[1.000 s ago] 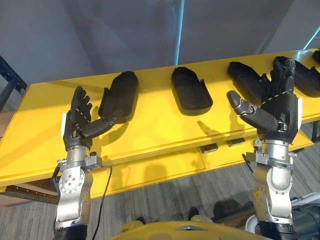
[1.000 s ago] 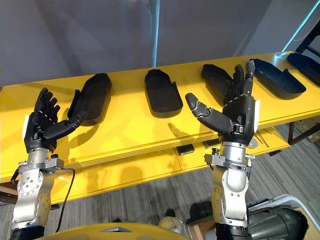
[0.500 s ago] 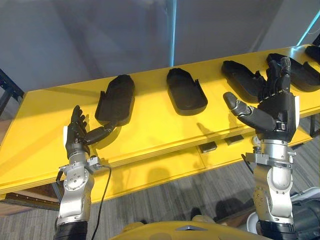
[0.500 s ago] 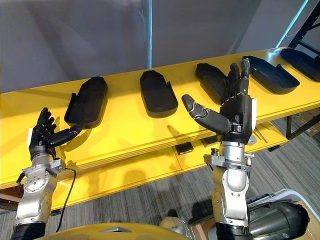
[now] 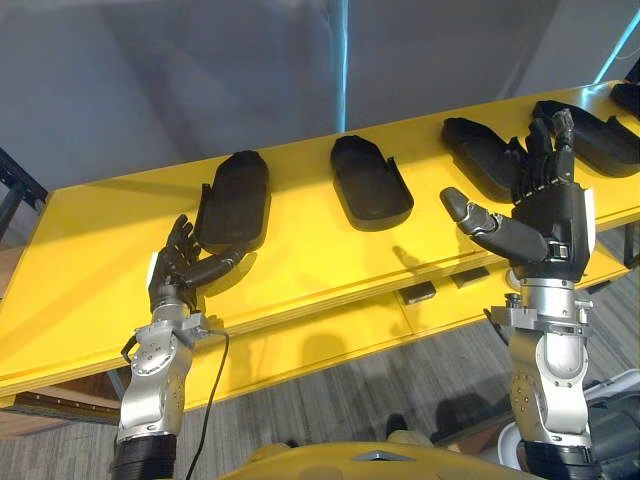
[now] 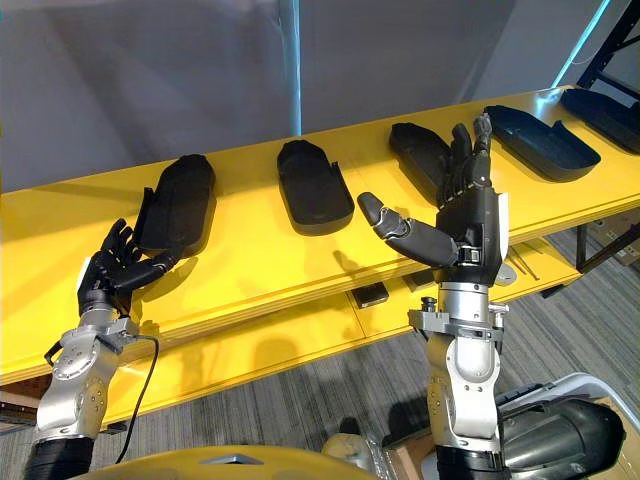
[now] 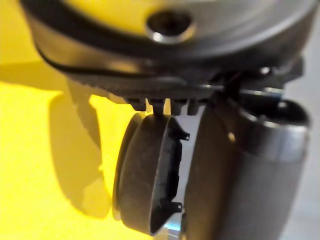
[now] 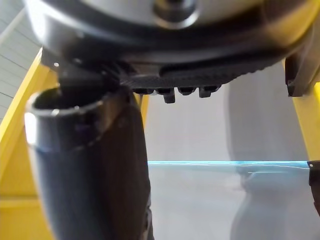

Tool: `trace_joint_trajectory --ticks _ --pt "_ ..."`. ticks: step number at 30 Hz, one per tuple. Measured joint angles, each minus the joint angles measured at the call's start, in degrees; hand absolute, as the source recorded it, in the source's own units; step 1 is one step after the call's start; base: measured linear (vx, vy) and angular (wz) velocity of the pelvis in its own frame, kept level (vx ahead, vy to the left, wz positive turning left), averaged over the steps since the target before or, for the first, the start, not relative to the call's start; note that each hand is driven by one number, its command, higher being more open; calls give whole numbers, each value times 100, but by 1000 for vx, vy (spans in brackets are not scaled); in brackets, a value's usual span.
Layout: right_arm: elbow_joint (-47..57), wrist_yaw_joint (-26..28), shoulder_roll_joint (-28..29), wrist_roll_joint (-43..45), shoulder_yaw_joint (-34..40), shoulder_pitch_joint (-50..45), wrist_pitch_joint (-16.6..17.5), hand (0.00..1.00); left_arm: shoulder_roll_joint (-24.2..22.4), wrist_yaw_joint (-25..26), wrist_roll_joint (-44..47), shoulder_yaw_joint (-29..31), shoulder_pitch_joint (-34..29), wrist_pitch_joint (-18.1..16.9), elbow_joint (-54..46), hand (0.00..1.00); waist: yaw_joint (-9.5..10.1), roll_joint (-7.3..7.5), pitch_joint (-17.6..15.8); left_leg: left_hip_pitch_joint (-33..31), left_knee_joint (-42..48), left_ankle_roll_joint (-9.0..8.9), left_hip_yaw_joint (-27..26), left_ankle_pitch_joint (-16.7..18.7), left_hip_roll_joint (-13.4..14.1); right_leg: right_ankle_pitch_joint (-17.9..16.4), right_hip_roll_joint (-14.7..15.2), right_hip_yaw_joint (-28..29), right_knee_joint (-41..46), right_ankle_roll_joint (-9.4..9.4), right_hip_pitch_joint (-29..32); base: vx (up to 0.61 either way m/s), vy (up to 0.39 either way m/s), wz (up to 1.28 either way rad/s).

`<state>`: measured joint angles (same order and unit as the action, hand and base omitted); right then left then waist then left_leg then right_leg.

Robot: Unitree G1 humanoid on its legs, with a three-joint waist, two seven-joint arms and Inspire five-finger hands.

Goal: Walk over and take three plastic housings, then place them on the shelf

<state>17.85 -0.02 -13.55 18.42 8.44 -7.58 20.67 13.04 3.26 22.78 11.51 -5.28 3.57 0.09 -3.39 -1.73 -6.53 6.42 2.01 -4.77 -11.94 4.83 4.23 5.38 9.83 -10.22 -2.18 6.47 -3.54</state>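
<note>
The leftmost housing (image 5: 233, 198) is lying on the yellow worktop (image 5: 300, 262), left of centre in the frame, not yet lifted. The left hand (image 5: 178, 272) is sitting just below it, at lower left. Over the last half second it has been sliding in toward the housing's near end. Its thumb is now reaching that end, touching or very nearly so; I cannot tell which. Its fingers are loosely spread and gripping nothing. In the left wrist view the housing is showing edge-on just past the fingers. I am reading this as the approach to the first pick finishing, with the grasp itself still to come. Further right, the middle housing (image 5: 370, 185) and a third housing (image 5: 478, 150) are waiting in the same row. The right hand (image 5: 548, 215) is standing raised at the right of the frame, much where it was before, fingers straight and holding nothing.
</note>
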Motion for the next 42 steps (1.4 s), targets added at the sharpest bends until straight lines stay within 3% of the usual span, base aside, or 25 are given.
trace_joint_trajectory --ticks 17,29,34,38,42 --pt "9 -25 0 -7 -19 159 0 100 34 -542 465 -66 10 -90 156 100 11 -5 1 12 1 2 57 -1 -1 0 20 -64 -8 0 -55 0 0 1" --pt "123 -42 3 -6 -293 170 -1 100 -191 -828 585 -394 -553 67 -522 100 60 -6 -2 0 -39 48 268 -35 -41 -21 78 -291 -19 24 -161 -6 4 8" --pt "123 104 3 -13 -374 172 -56 100 -214 -45 -110 -369 -646 28 -638 100 62 3 -8 0 -73 57 325 -60 -55 -27 95 -361 -18 33 -186 -8 11 7" --pt "123 336 2 0 -613 180 -247 100 -405 877 -849 -200 -662 -118 -690 100 106 34 -23 0 -126 32 404 -130 -56 -27 93 -444 -17 33 -208 -8 3 12" --pt "60 376 0 -1 -1150 474 -716 100 -601 1553 -1017 265 -848 -466 -1172 100 229 110 -64 0 -125 38 491 -140 -56 -28 96 -531 -16 33 -259 -18 5 9"
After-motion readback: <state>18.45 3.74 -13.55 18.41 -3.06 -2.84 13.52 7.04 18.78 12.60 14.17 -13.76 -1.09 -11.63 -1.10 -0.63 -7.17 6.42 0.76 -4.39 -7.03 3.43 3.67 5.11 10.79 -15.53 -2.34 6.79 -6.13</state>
